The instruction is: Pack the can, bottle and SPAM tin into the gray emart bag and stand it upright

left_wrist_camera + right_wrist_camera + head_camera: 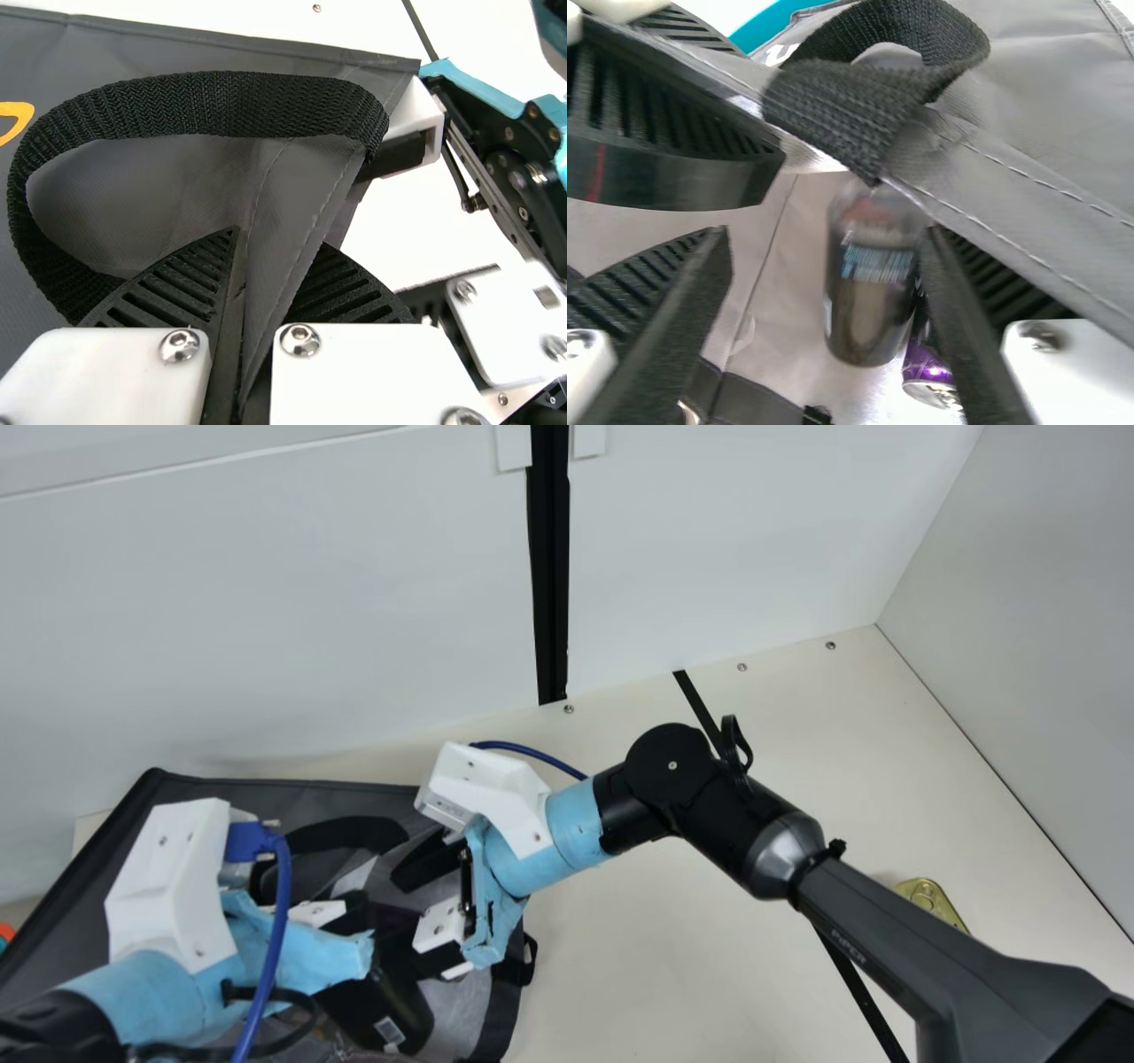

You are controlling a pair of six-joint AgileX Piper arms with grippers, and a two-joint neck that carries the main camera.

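Inside the gray fabric bag [1063, 106] sit dark cylindrical bottle [873, 301], purple metal can [928, 365]. Our left gripper [280, 239] pinches the rim; right gripper [826, 232] gapes. We need both sides held squarely before lifting.

Pale lettering [877, 264] runs across the bottle [866, 329] inside the gray emart bag [266, 790]. White print [778, 55] shows on the bag itself near its strap [842, 111], with part of an orange mark [16, 115] elsewhere on it. A barcode label [389, 1031] sits on a dark rounded thing [406, 1001] at the bag. Right of the bag, small lettering [849, 946] marks the right arm [930, 957].
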